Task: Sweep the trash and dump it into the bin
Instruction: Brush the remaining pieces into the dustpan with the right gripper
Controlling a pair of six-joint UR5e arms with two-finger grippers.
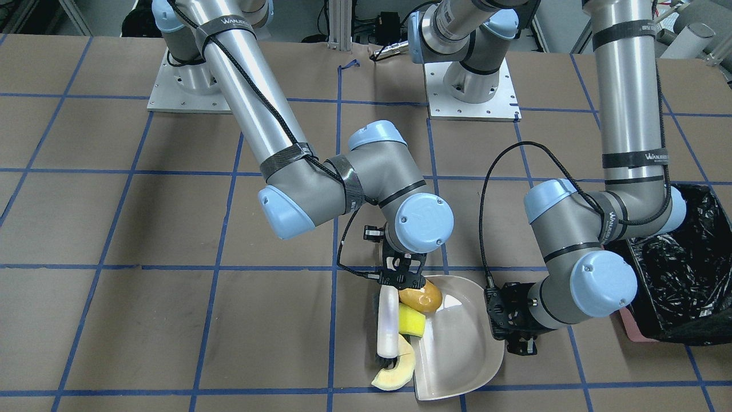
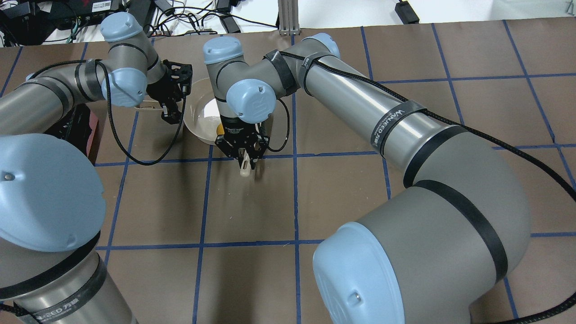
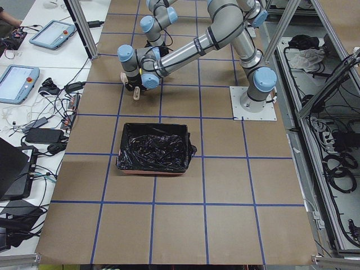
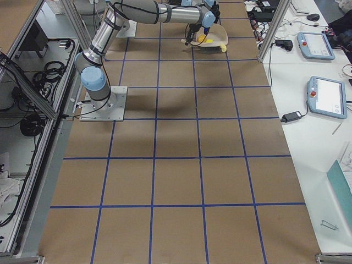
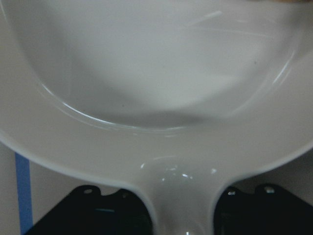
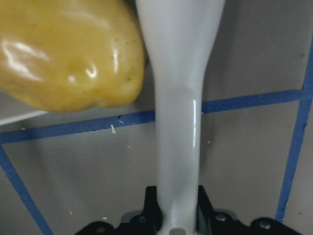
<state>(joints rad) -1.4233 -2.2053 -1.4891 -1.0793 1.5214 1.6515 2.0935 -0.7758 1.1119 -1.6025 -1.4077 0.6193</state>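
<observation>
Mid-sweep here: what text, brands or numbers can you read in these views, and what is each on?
"WANJEED", as best it reads: white print on the right arm's strap.
"WANJEED" again: on the left arm's strap.
On the tablets beside the table: too small to read.
On the dustpan, brush and bin: no text visible.
</observation>
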